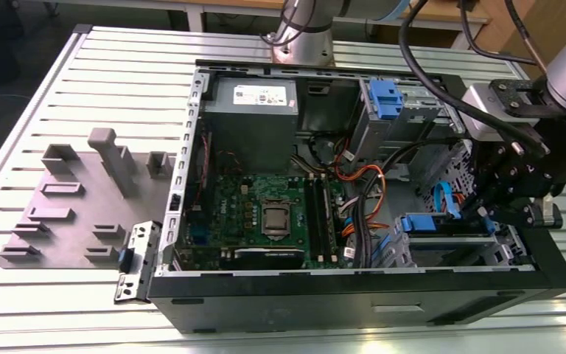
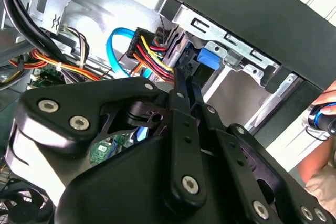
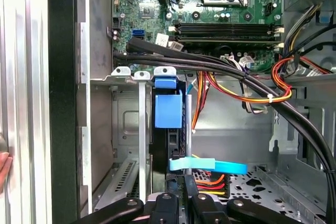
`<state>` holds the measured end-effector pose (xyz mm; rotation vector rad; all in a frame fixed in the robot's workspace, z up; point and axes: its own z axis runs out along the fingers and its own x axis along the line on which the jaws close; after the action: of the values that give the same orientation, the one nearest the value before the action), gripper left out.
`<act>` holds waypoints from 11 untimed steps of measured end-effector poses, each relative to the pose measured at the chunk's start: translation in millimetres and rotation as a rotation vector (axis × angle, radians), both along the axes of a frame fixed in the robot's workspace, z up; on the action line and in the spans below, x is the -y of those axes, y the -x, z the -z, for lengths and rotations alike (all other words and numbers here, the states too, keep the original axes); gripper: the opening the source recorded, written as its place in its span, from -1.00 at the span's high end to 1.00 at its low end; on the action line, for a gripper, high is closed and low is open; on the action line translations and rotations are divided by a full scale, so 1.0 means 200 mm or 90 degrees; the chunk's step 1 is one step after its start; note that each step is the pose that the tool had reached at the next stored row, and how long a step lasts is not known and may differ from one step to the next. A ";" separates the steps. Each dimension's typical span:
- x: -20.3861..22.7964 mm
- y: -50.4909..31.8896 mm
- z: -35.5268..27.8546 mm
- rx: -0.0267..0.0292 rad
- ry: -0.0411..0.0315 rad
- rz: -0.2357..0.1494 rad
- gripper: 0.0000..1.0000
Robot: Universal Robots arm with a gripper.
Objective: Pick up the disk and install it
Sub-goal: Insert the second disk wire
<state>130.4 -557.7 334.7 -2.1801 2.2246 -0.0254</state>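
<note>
On the slatted counter [image 1: 116,74] lies an open computer case [image 1: 362,295]. Toward the exterior view's right, the disk [image 3: 168,109] stands on edge in the drive cage [image 3: 126,129], its long axis running down into the bay, blue carrier tab outermost. The gripper [image 3: 181,203] hangs just behind it, fingers narrowed close together.

Your slatted metal desk [image 1: 96,66] carries the open computer case [image 1: 362,295]; just beside it, toward the exterior view's left, lies a grey fixture plate [image 1: 62,221].
</note>
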 end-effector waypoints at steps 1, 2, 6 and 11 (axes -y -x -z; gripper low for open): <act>0.000 -0.003 0.000 0.0000 0.0000 0.000 0.67; 0.000 -0.005 0.000 0.0000 0.0001 0.000 0.67; 0.003 -0.006 0.000 0.0001 0.0002 0.000 0.67; 0.007 -0.006 0.000 0.0000 -0.0021 0.000 0.67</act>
<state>131.6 -559.2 334.7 -2.1783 2.2231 -0.0217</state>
